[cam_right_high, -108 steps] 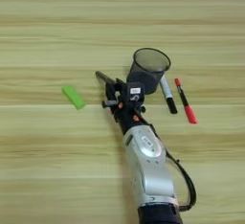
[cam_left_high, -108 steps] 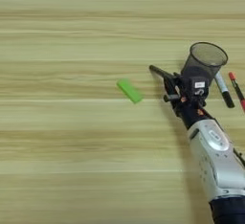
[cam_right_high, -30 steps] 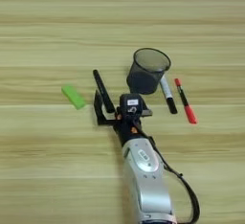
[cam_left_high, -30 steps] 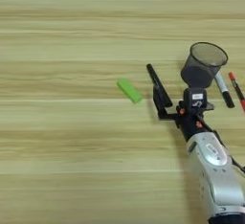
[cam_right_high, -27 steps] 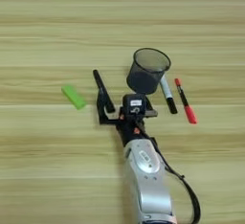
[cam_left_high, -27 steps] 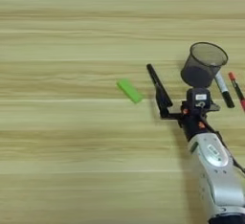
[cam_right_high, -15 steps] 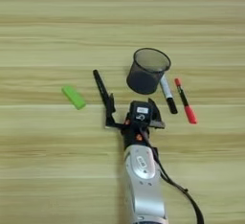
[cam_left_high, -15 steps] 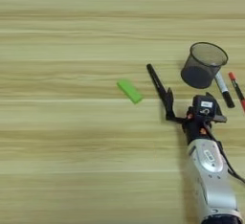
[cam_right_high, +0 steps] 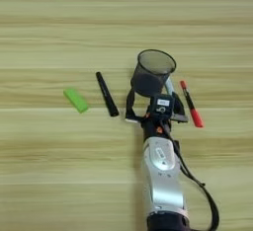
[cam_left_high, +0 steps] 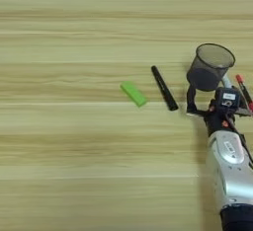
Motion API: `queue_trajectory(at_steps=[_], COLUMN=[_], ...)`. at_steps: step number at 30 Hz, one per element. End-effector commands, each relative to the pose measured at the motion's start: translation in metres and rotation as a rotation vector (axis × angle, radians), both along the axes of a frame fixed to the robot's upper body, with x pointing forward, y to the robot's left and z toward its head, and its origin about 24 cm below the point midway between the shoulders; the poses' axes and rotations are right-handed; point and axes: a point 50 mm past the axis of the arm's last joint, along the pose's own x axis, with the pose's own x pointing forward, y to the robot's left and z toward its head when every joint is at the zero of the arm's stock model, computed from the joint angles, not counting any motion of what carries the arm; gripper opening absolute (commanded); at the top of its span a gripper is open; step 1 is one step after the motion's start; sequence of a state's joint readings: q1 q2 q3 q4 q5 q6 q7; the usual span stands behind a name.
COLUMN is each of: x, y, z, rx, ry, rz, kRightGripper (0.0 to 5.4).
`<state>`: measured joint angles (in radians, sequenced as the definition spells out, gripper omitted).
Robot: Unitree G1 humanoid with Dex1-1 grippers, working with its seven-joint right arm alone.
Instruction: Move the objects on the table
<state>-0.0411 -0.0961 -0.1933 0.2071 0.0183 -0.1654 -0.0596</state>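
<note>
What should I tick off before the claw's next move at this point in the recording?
1. Black marker lies flat on the table, free of the claw: ok.
2. Mesh pen cup upright: ok.
3. Claw open, fingers either side of the cup's base: ok.
4. Fingers touching the cup: cannot tell.
5. White-barrelled marker fully visible: not ok, claw covers most of it.
6. Red marker and green block clear of the claw: ok.
</note>
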Motion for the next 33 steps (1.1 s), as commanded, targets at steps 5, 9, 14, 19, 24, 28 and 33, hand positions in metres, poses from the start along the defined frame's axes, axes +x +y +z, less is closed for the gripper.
queue_trajectory(at_steps=[5, 9, 14, 19, 24, 28, 33], x=[0.029, 0.033, 0.037, 0.041, 0.047, 0.053, 0.057], y=[-0.012, -0.015, -0.012, -0.011, -0.017, -0.022, -0.026], z=[0.037, 0.039, 0.042, 0.042, 0.043, 0.044, 0.045], rx=[-0.054, -0.046, -0.033, -0.029, -0.038, -0.043, -0.042], ry=[-0.116, -0.119, -0.131, -0.132, -0.127, -0.123, -0.123], rz=[0.048, 0.063, 0.106, 0.137, 0.136, 0.125, 0.12], kRightGripper=[5.36, 5.36, 5.36, 5.36, 5.36, 5.36, 5.36])
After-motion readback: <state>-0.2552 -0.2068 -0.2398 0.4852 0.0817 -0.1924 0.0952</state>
